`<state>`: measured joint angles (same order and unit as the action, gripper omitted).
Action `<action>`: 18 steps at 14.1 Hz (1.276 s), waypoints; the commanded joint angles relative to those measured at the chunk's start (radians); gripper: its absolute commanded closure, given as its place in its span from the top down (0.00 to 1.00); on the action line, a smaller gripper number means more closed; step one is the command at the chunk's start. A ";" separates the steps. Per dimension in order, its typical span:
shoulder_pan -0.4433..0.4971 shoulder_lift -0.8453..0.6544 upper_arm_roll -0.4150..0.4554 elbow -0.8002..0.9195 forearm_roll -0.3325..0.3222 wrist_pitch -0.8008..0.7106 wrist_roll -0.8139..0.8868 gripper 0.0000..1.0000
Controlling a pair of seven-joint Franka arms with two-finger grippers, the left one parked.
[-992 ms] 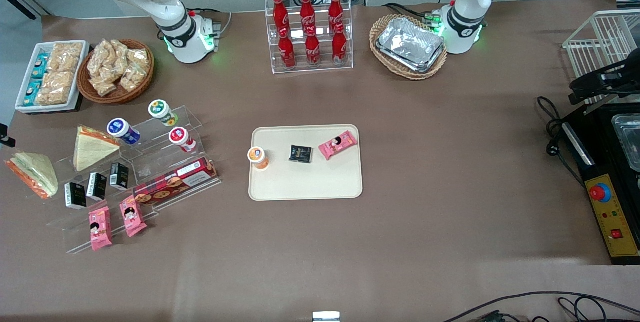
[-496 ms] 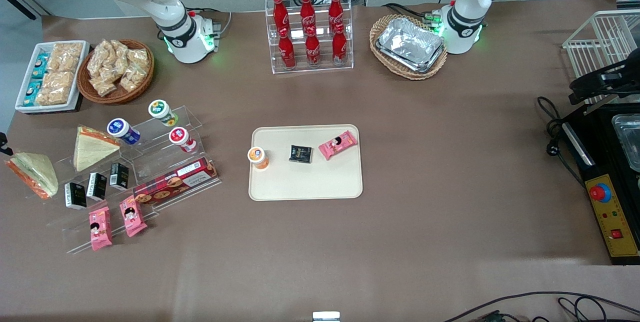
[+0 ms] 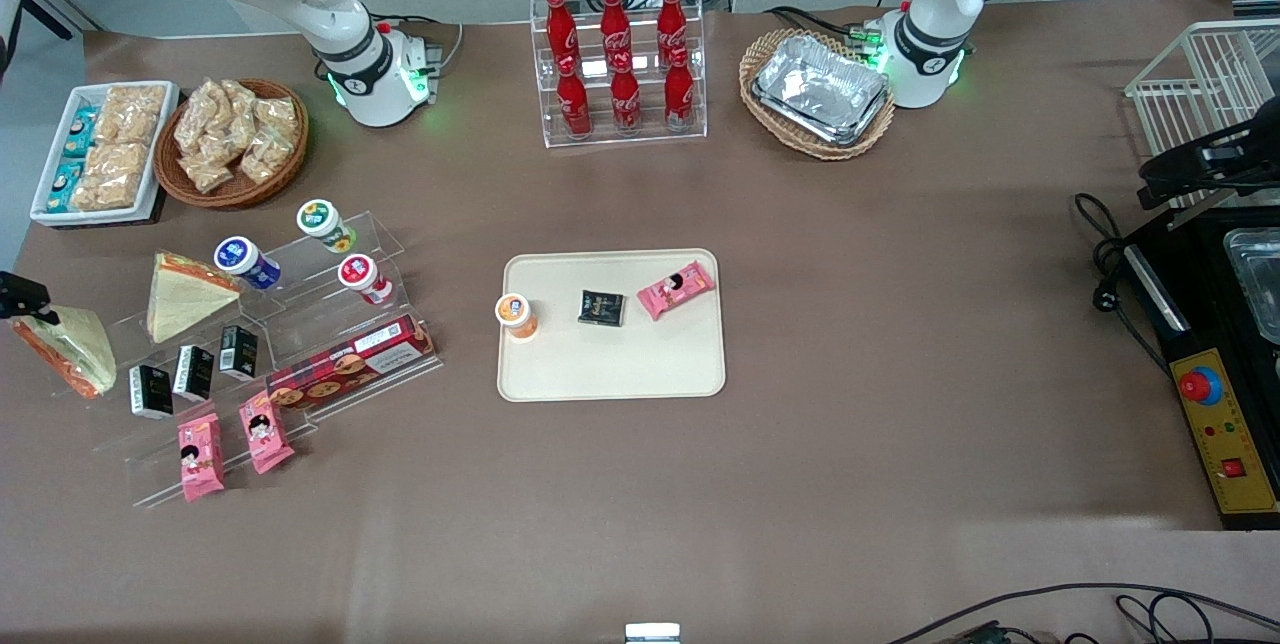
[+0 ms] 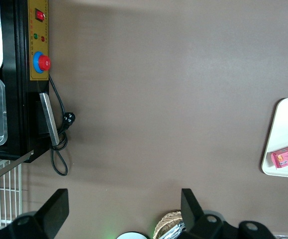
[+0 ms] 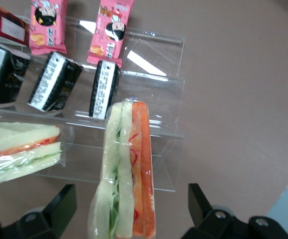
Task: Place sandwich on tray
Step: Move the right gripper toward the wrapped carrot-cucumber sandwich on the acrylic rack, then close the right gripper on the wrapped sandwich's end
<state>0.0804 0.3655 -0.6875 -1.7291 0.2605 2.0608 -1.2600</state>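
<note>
**Approach over the sandwich, nothing lifted yet**

A brown-covered bench (image 3: 850, 224) fills my front view, with a rack of red cola bottles (image 3: 618, 64) at twelve o'clock from the cream tray (image 3: 612, 374) at its centre. The tray already carries an orange-lidded cup (image 3: 516, 314), a small black packet (image 3: 601, 308) and a pink snack packet (image 3: 676, 289); no sandwich is on it, so I judge the task barely begun. Grasp, lift, carry and set-down all remain.

The sandwich (image 3: 68, 352) I'm after lies at the working arm's end of the bench, roughly nine o'clock from the tray and well apart from it, on the lowest step of the clear acrylic display stand (image 3: 330, 324). It stands on edge, orange-red filling showing along one side. The second sandwich wedge (image 3: 185, 292) rests beside it, broad pale face up, about two o'clock from mine.

The gripper (image 5: 131, 219) hangs right over the sandwich (image 5: 126, 174). In the right wrist view the fingers (image 5: 59, 206) are spread wide, one on each side of the wedge, clear of the wrapper. Small black cartons (image 5: 105, 88) sit just past the sandwich's tip.
</note>
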 commanded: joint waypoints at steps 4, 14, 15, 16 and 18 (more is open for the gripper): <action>0.001 -0.007 -0.009 -0.124 0.071 0.111 -0.100 1.00; 0.007 -0.008 -0.012 -0.092 0.082 0.105 -0.111 0.00; 0.007 -0.011 -0.012 -0.072 0.085 0.078 -0.105 0.00; 0.007 -0.014 -0.012 -0.044 0.085 0.040 -0.101 0.00; 0.012 -0.017 -0.010 0.029 0.080 -0.048 -0.059 0.00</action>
<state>0.0849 0.3620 -0.6926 -1.7942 0.3144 2.1286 -1.3436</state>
